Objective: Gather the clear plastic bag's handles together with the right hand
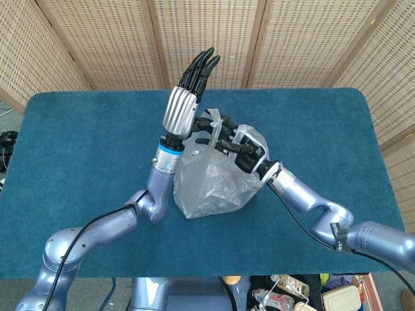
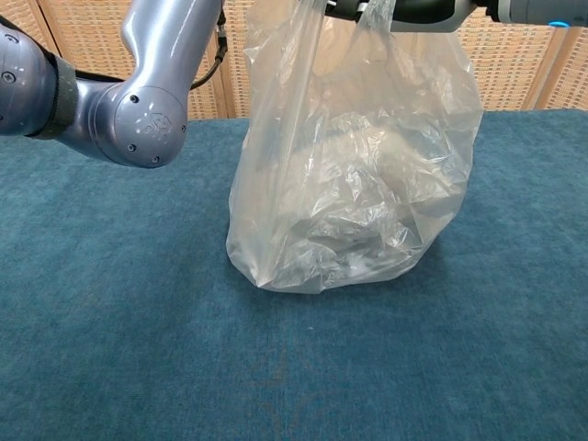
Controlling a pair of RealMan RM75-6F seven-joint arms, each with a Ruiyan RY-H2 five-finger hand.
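The clear plastic bag (image 1: 211, 184) stands mid-table on the blue cloth, with crumpled contents showing at its bottom (image 2: 354, 248). My right hand (image 1: 237, 144) reaches in from the right at the bag's top and grips its handles (image 1: 214, 121). One strap lies across the hand's back and the other bunches at its fingertips. In the chest view only the lower edge of the right hand (image 2: 404, 9) shows at the top of the frame. My left hand (image 1: 188, 91) stands upright just left of the handles, fingers straight and holding nothing.
My left forearm and elbow (image 2: 138, 101) rise close beside the bag's left side. The blue table (image 1: 78, 142) stretches wide on both sides. Wicker screens (image 1: 207, 39) close off the far edge. Cluttered boxes (image 1: 337, 298) sit below the table's near right corner.
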